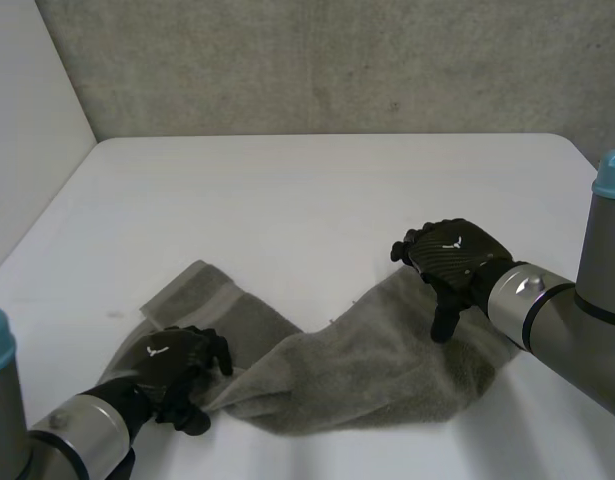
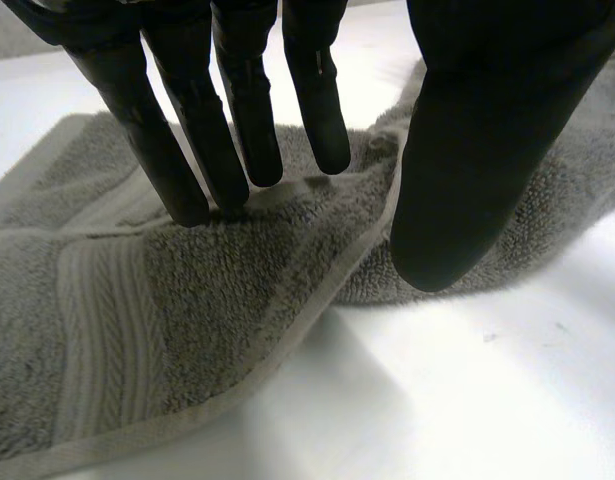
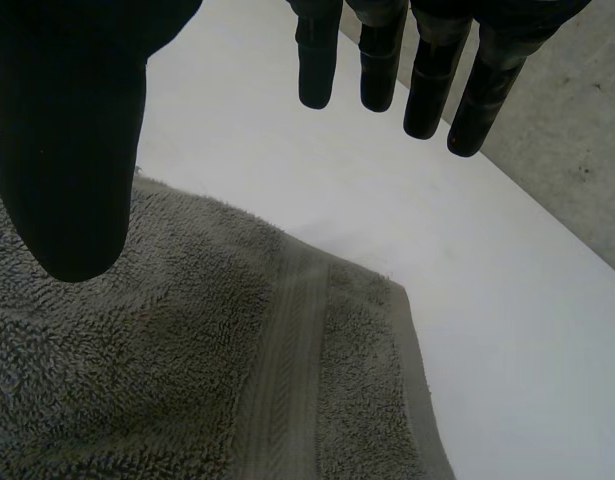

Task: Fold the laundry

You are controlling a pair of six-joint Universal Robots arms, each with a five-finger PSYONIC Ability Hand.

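The grey towel (image 1: 367, 370) lies rumpled across the near side of the white table (image 1: 317, 190). The left hand (image 1: 172, 365) sits spread on its left end, with straight fingertips (image 2: 187, 175) on the cloth and the thumb clear of the hem, holding nothing. The right hand (image 1: 452, 255) is spread wide over the right corner (image 3: 387, 330). With neither end pinched, a pull would likely slip off or bunch the cloth, leaving a crooked fold.
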